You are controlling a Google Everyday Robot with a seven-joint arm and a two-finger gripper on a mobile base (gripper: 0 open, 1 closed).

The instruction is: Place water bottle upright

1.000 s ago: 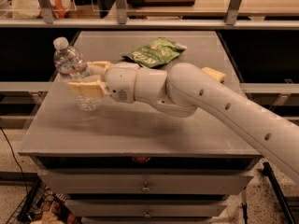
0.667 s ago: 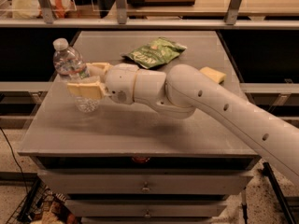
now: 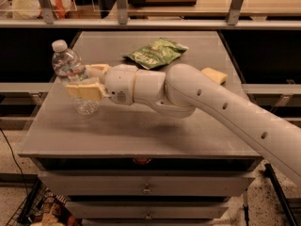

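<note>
The water bottle (image 3: 70,67) is a small clear ribbed bottle with a white cap. It stands nearly upright, leaning slightly left, with its base on or just above the grey table top (image 3: 141,126) near the left edge. My gripper (image 3: 85,81) reaches in from the right and is opening around the bottle's middle. One tan finger (image 3: 84,91) crosses the front of the bottle and the other finger (image 3: 96,69) is behind it. The label band shows above the front finger.
A green snack bag (image 3: 155,52) lies at the back middle of the table. A tan sponge (image 3: 214,75) peeks out behind my arm on the right. Shelving with metal posts runs behind the table. Drawers sit under the table top.
The bottle and gripper have barely moved; the bottle has tipped a little closer to upright and sits slightly lower.
</note>
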